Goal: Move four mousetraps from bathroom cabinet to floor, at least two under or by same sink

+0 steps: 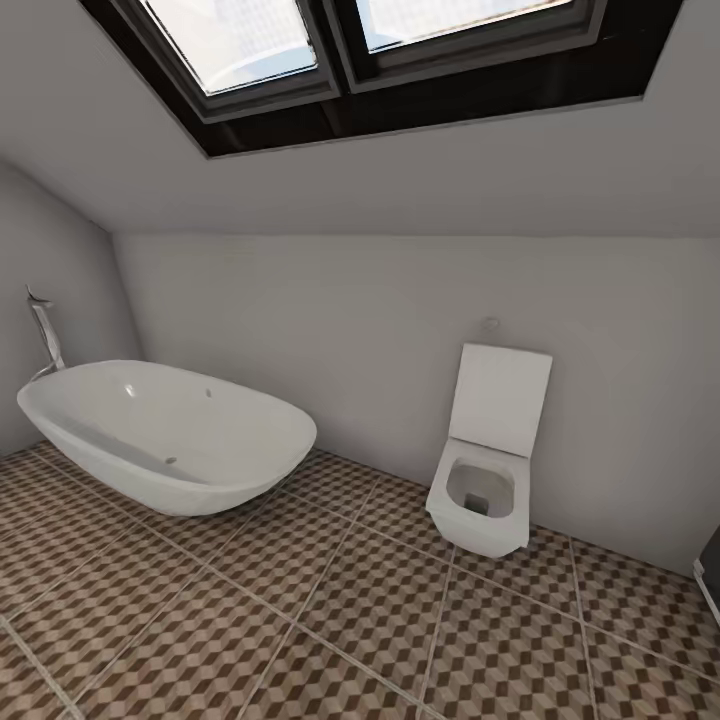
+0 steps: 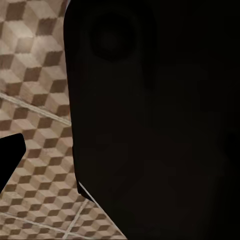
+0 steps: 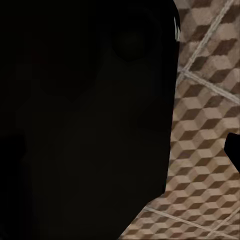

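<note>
A: Head cam, what's there?

B: Bathroom under a sloped ceiling w/ a dark-framed skylight up top. White oval tub at left, its chrome tap standing at the far-left end by the wall. White toilet to the right, lid up against the far wall. Tub and toilet well apart.

A: Floor?

B: Floor is cube-pattern tile, brown/beige/white, pale grout, running from the near edge to the far wall. Same tile seen in both wrist cams.

A: Traps, cabinet?

B: None in sight in these views, so can't place them. A dark edge of something sits at far right, low; can't tell what it is.

A: Jaws?

B: Can't tell for either arm. Each wrist cam is mostly blocked by a dark body close to the lens; jaw state unreadable.
</note>
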Robot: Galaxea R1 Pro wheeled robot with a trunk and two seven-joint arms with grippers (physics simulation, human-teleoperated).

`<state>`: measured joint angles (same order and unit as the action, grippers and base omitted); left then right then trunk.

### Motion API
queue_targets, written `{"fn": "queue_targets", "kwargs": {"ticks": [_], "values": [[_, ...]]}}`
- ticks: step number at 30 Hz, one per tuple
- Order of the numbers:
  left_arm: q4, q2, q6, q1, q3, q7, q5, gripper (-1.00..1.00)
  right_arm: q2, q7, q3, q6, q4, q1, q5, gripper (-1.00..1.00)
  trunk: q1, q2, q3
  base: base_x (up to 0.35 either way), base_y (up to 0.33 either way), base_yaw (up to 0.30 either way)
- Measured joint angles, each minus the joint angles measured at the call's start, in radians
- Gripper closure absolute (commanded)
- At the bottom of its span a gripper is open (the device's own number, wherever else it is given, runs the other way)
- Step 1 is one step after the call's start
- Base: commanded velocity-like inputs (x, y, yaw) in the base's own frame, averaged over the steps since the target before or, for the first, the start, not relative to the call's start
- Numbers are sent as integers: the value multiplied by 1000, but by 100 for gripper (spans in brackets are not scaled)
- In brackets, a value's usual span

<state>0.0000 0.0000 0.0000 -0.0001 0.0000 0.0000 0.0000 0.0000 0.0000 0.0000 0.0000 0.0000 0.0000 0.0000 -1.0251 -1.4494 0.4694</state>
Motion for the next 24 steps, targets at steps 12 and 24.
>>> {"fn": "queue_targets", "kwargs": {"ticks": [12, 24], "values": [[2, 30, -2, 2, 3, 3, -4, -100, 15, -1, -1, -22, -23, -12, -1, -100, 0, 0, 0, 0, 0, 0], [-17, 37, -16, 1, 9, 1, -5, -100, 12, -6, -3, -58, -33, -12, -1, -100, 0, 0, 0, 0, 0, 0]]}}
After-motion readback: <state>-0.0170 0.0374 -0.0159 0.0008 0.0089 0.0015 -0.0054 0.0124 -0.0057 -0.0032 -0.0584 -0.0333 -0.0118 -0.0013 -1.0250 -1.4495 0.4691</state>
